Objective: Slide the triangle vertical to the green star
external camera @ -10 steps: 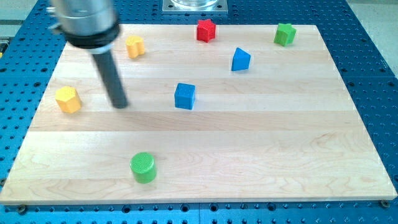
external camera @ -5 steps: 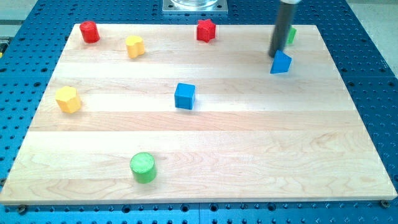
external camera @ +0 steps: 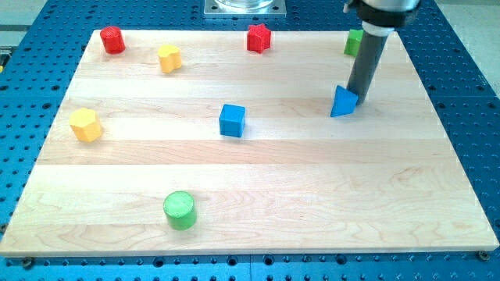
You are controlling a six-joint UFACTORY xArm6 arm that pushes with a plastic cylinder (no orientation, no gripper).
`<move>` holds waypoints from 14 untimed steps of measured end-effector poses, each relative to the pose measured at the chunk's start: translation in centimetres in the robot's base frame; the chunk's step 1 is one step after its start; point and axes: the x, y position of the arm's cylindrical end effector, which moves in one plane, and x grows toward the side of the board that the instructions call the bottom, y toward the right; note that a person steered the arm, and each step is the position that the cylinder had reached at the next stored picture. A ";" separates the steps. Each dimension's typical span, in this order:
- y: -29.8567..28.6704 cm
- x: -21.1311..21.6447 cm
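The blue triangle (external camera: 342, 102) lies on the wooden board (external camera: 250, 195), right of centre. My tip (external camera: 360, 101) touches the triangle's right side. The green star (external camera: 354, 41) sits near the board's top right corner, above the triangle, and my rod partly hides it. The rod rises from the tip toward the view's top.
A blue cube (external camera: 232, 120) sits near the centre. A red star (external camera: 258, 37) is at top centre, a red cylinder (external camera: 112, 39) at top left, a yellow block (external camera: 169, 58) next to it, a yellow hexagon (external camera: 85, 125) at left, a green cylinder (external camera: 180, 210) at bottom left.
My rod swept from the board's left to the right. The blue triangle moved right, then down and slightly left; my tip went from its top to its right side.
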 end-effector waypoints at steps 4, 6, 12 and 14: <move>0.5 1.9; -3.0 1.6; -10.3 4.7; -16.8 -5.4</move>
